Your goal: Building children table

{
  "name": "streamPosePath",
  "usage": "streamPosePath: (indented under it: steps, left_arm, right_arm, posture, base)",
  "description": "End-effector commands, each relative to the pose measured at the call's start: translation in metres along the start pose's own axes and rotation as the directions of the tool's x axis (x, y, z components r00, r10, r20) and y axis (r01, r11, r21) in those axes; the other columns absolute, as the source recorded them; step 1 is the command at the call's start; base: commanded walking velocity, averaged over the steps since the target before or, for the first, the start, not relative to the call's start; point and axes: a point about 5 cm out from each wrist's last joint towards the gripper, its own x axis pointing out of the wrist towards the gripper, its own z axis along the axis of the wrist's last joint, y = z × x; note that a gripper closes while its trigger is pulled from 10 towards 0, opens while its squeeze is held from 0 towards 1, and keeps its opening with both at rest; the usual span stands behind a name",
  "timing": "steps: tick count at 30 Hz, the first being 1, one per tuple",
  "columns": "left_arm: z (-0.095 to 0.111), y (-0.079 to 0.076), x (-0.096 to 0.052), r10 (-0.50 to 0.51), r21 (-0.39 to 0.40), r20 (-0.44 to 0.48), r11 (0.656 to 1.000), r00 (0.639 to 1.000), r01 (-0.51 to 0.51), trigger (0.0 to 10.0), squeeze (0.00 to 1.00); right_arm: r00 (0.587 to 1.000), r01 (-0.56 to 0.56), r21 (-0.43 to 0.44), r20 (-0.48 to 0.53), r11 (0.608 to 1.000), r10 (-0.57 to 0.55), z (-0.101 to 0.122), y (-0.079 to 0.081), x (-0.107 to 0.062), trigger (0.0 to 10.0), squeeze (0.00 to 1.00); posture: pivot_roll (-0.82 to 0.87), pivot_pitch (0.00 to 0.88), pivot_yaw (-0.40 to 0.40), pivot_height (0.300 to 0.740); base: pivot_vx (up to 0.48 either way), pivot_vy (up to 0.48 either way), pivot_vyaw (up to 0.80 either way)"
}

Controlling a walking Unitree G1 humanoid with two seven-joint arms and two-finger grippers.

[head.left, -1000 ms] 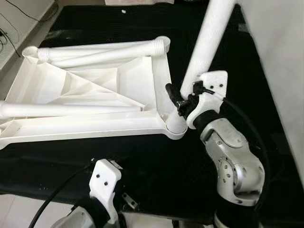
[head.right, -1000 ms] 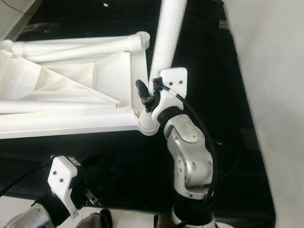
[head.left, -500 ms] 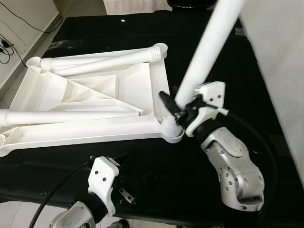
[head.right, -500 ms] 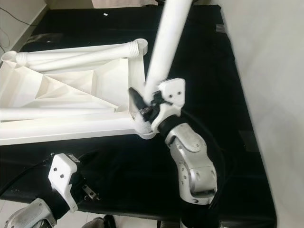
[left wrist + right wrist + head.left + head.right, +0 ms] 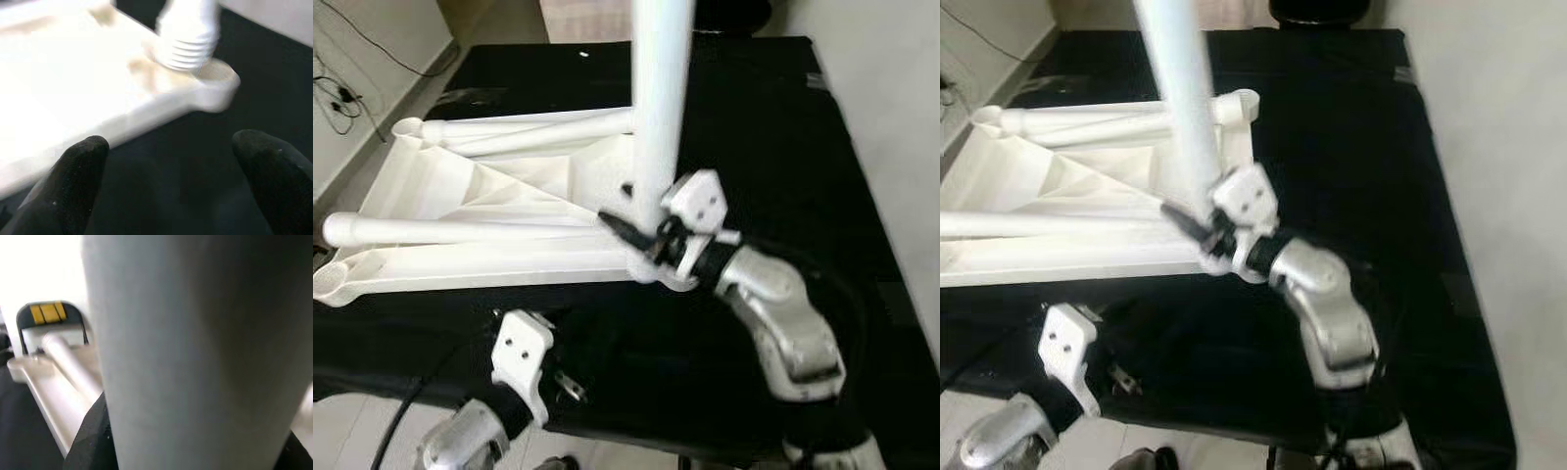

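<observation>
The white table top lies upside down on a black surface. Three white legs lie across it. My right gripper is shut on a fourth white leg, which stands nearly upright at the near right corner. That leg's threaded end sits at the corner socket. In the right wrist view the held leg is pressed close against a black finger. My left gripper is open, low and just in front of that corner, holding nothing.
The black surface stretches to the right up to a pale wall. Its near edge runs under my arms. A pale wall with cables is at the far left. A dark chair stands beyond the far edge.
The held leg has swung from leaning right to nearly upright over the corner, and my right gripper has moved left with it. The head view has also shifted.
</observation>
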Motion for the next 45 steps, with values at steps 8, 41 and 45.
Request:
streamPosePath:
  steps: [8, 41, 45]
  left_arm:
    - [0.141, 0.024, 0.027, -0.15, 0.137, 0.489, 0.986, 0.86, 0.094, 10.0, 0.37]
    - [0.19, 0.03, 0.112, -0.173, 0.114, 0.499, 0.985, 0.849, 0.133, 10.0, 0.0]
    - [0.183, 0.019, 0.108, -0.243, 0.11, 0.49, 0.97, 0.837, 0.217, 10.0, 0.0]
  right_arm:
    - [0.988, 0.153, -0.069, -0.007, 0.986, -0.154, 0.006, -0.035, 0.018, 10.0, 0.0]
    - [0.991, -0.12, -0.126, 0.034, 0.985, 0.126, 0.003, 0.018, 0.034, 10.0, 0.0]
    - [0.992, -0.121, -0.137, 0.022, 0.983, 0.125, 0.001, 0.019, 0.034, 10.0, 0.0]
  posture:
    - [0.04, 0.072, 0.022, 0.74]
    - [0.01, 0.011, 0.037, 0.74]
    - [0.01, 0.017, 0.037, 0.74]
  base:
    - [0.0, 0.0, 0.0]
    - [0.0, 0.0, 0.0]
    - [0.0, 0.0, 0.0]
